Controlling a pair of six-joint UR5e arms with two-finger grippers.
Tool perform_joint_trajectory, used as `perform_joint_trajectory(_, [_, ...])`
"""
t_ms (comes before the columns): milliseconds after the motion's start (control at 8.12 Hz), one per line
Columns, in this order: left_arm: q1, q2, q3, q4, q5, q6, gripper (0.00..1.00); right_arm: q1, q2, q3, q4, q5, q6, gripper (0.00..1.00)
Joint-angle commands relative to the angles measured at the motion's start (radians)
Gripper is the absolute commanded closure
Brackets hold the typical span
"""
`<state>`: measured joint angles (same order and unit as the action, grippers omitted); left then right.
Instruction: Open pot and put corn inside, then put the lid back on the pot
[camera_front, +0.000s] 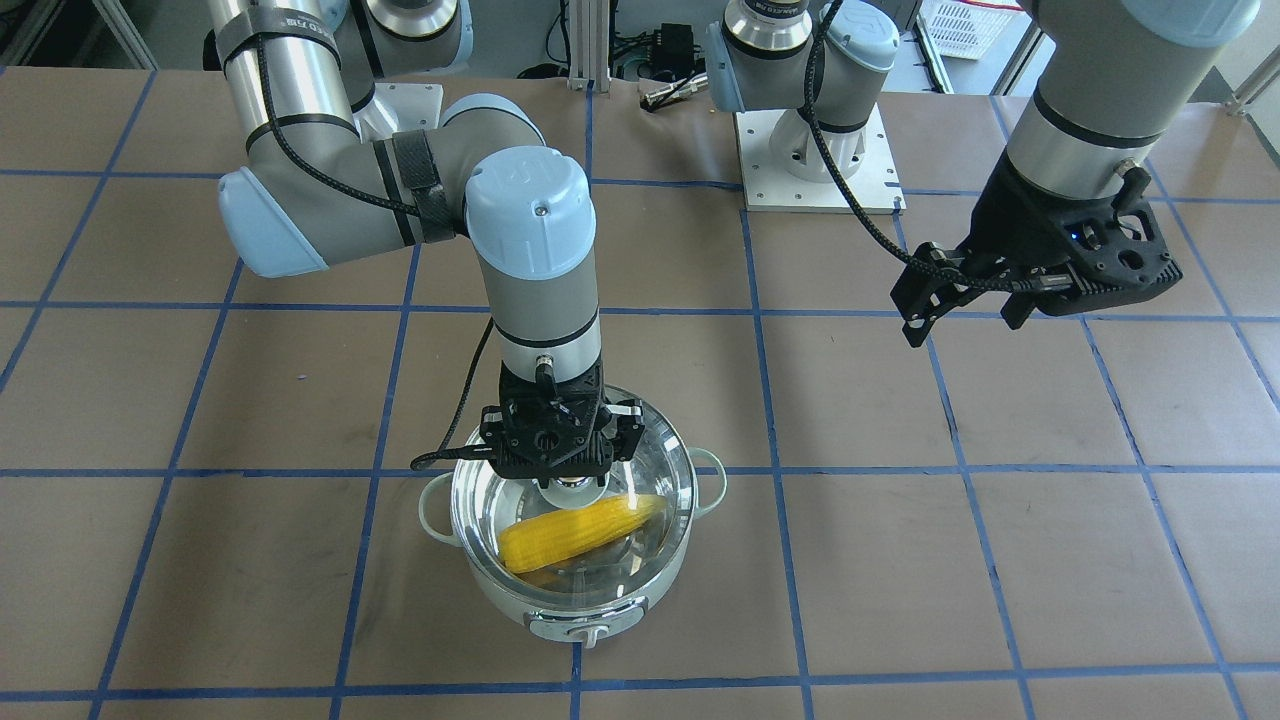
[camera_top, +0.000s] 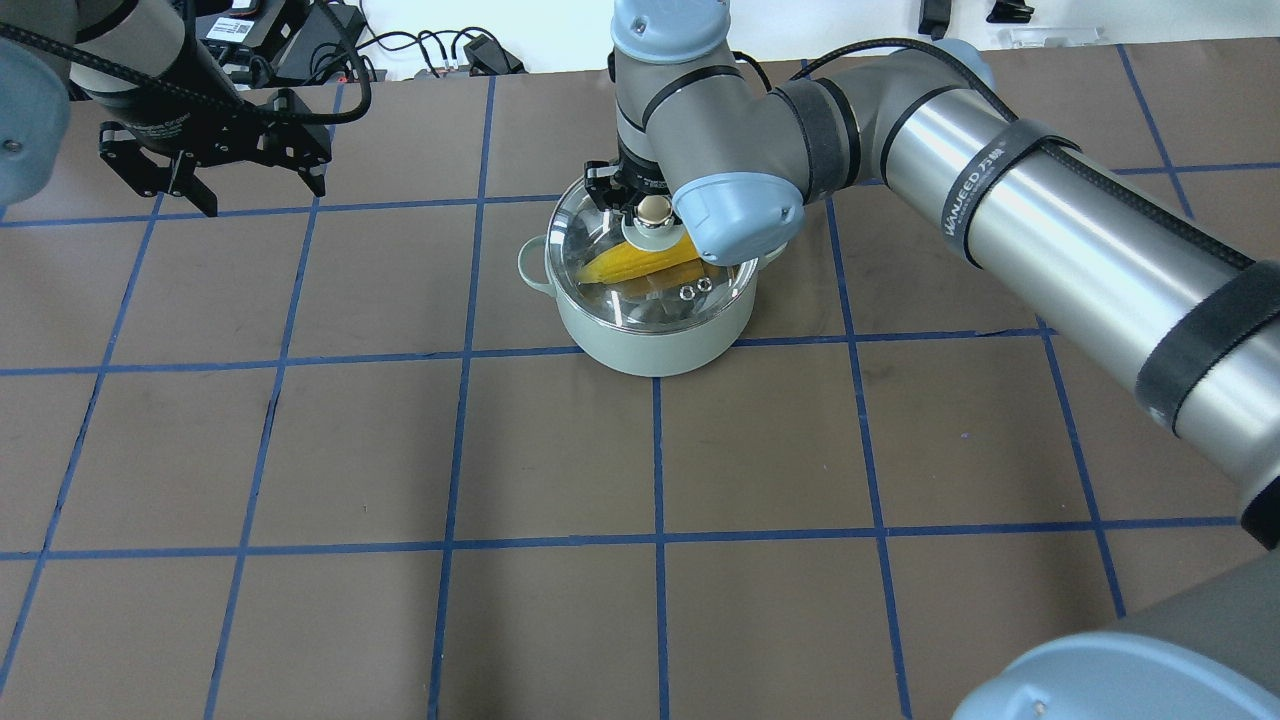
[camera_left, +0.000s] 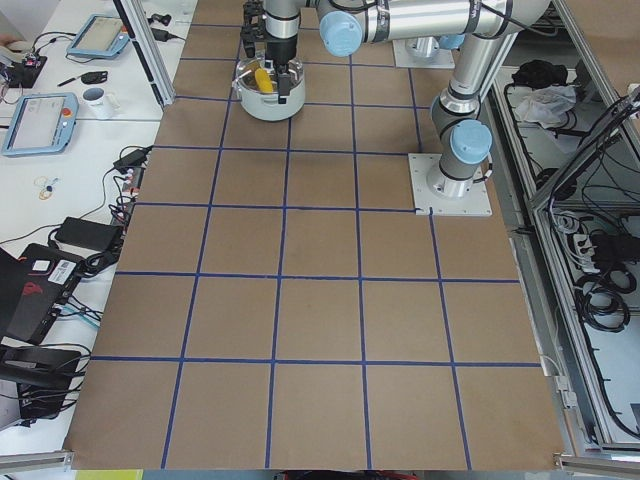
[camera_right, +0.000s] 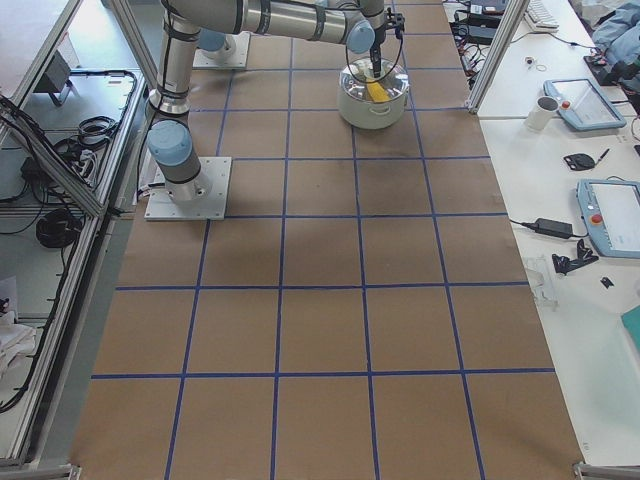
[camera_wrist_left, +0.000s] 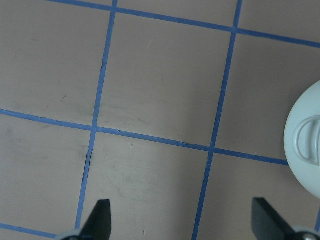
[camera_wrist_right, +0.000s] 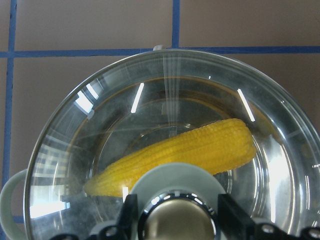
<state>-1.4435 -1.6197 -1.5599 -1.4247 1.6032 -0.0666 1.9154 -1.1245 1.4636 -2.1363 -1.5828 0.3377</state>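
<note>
The pale mint-green pot (camera_front: 600, 600) stands on the table, and it also shows in the overhead view (camera_top: 650, 345). The yellow corn (camera_front: 580, 535) lies inside it, seen through the glass in the right wrist view (camera_wrist_right: 200, 150). The clear glass lid (camera_wrist_right: 100, 125) sits on the pot's rim. My right gripper (camera_front: 572, 482) reaches straight down over the lid, its fingers (camera_wrist_right: 131, 215) opening on both sides of the beige-gold knob (camera_top: 655, 208). My left gripper (camera_front: 965, 322) is open and empty, raised above the table well to the side of the pot.
The brown table top (camera_top: 560, 450) carries a grid of blue tape lines. The arm base plates (camera_front: 815, 160) stand at the robot's edge. The left wrist view shows a pale rounded pot edge with a loop handle (camera_wrist_left: 306, 142) at its right border.
</note>
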Motion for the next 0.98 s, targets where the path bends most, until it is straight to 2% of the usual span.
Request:
perform_joint_trajectory(0, [0.001, -0.002, 0.0, 0.0, -0.005, 0.001, 0.0, -0.009, -0.006, 0.018, -0.033, -0.003, -0.046, 0.0])
perform_joint_trajectory(246, [0.002, -0.003, -0.002, 0.0, -0.003, 0.001, 0.0, -0.033, -0.069, 0.017, -0.016, -0.003, -0.046, 0.0])
perform_joint_trajectory(369, [0.002, -0.002, 0.0, 0.0, -0.005, 0.001, 0.0, -0.079, -0.118, 0.017, 0.072, 0.006, -0.045, 0.0])
perform_joint_trajectory(615, [0.002, -0.003, 0.0, 0.0, -0.005, 0.001, 0.0, -0.181, -0.283, 0.027, 0.33, 0.02, -0.064, 0.0])
perform_joint_trajectory(862, [0.002, 0.0, 0.0, -0.006, -0.002, -0.001, 0.0, -0.267, -0.413, 0.035, 0.539, 0.009, -0.202, 0.0])
